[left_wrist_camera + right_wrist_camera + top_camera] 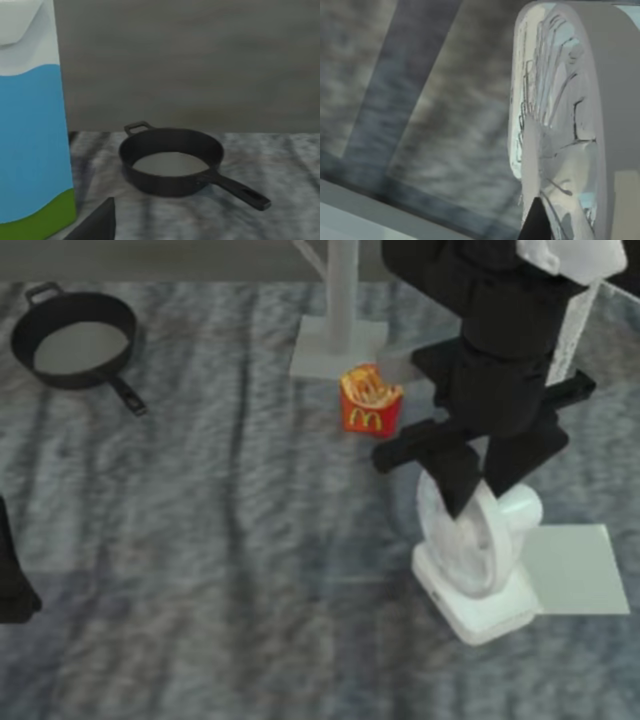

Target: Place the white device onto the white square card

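The white device [478, 575] stands at the right of the table, its rounded square base low and its round disc on edge. My right gripper [478, 492] comes down from above and is shut on the top of the disc. In the right wrist view the disc [560, 125] fills the right side of the frame, with one dark fingertip [537, 224] against it. The white square card [582, 570] lies flat just right of the device, and the base's right corner overlaps the card's left edge. I cannot tell whether the base touches the table. My left gripper [10, 585] is parked at the left edge.
A red fries box [371, 400] stands behind the device, and a grey-white plate with an upright post [338, 340] is behind that. A black pan [72, 340] sits at the far left. A blue, white and green carton [30, 125] is close to my left wrist.
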Available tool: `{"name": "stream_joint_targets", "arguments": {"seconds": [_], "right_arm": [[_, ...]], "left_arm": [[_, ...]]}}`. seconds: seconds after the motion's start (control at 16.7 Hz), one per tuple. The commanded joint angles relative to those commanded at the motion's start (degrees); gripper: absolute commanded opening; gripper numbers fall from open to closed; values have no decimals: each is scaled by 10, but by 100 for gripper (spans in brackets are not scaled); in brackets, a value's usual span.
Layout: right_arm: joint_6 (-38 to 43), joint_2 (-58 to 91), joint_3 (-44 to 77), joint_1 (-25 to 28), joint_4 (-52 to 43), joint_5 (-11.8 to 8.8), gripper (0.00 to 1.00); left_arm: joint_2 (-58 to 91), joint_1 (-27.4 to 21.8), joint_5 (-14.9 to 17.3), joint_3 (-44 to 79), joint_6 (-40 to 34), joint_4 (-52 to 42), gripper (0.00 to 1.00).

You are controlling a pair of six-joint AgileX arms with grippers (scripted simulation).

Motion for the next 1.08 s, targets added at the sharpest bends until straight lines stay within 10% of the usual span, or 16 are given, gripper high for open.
{"name": "stream_joint_targets", "arguments": {"seconds": [0.6, 1.08], "right_arm": [[-643, -134, -154, -134, 73, 6, 0], [-851, -169, -223, -190, 118, 37, 0]], "left_arm": [[0, 0, 0, 0, 0, 0, 100], [0, 0, 0, 0, 0, 0, 100]]}}
